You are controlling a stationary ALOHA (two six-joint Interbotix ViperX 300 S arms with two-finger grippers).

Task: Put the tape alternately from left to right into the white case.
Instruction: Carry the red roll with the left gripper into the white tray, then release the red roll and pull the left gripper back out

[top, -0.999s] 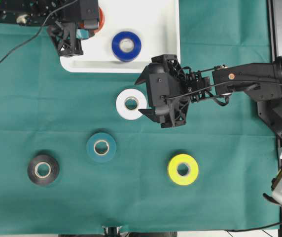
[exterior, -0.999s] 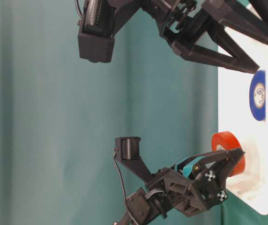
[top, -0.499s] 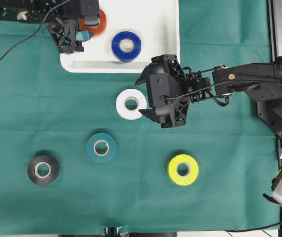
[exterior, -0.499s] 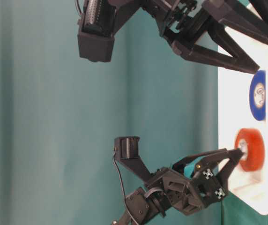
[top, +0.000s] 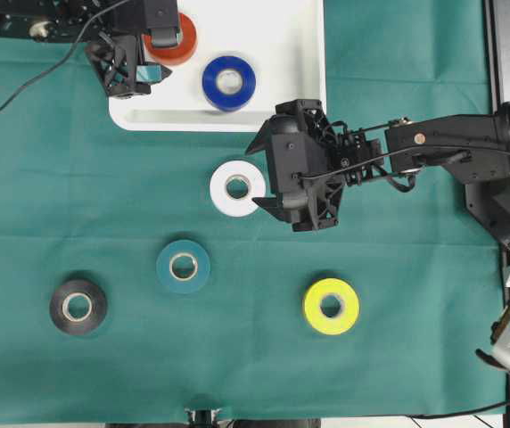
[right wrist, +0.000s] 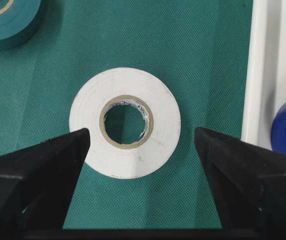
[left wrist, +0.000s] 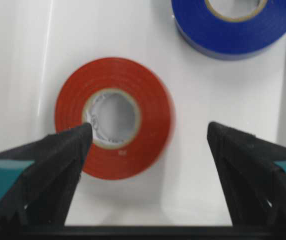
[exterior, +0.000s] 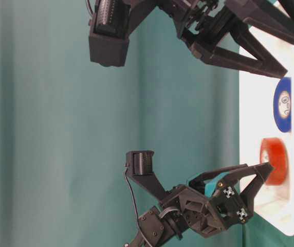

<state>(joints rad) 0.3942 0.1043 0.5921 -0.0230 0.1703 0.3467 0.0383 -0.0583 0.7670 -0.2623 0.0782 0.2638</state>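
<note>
I count two rolls in white case (top: pixel 282 53): red tape (top: pixel 176 45), blue tape (top: pixel 228 82). Left gripper (left wrist: pixel 148 165) released over red. Right gripper (right wrist: pixel 140 150) spread around white tape (right wrist: pixel 125 122), not clenched. White, teal, black, yellow remain on cloth.

Both arms are matte black, latticed plastic; the left gripper (top: pixel 130 67) carries teal pads, and a thin black cable (top: pixel 32 85) perhaps feeds it.

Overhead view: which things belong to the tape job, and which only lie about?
Belong to the job:
shallow white plastic case
red tape roll
blue tape roll
white tape roll
teal tape roll
black tape roll
yellow tape roll

Just lying about:
green table cloth
black cable
</note>
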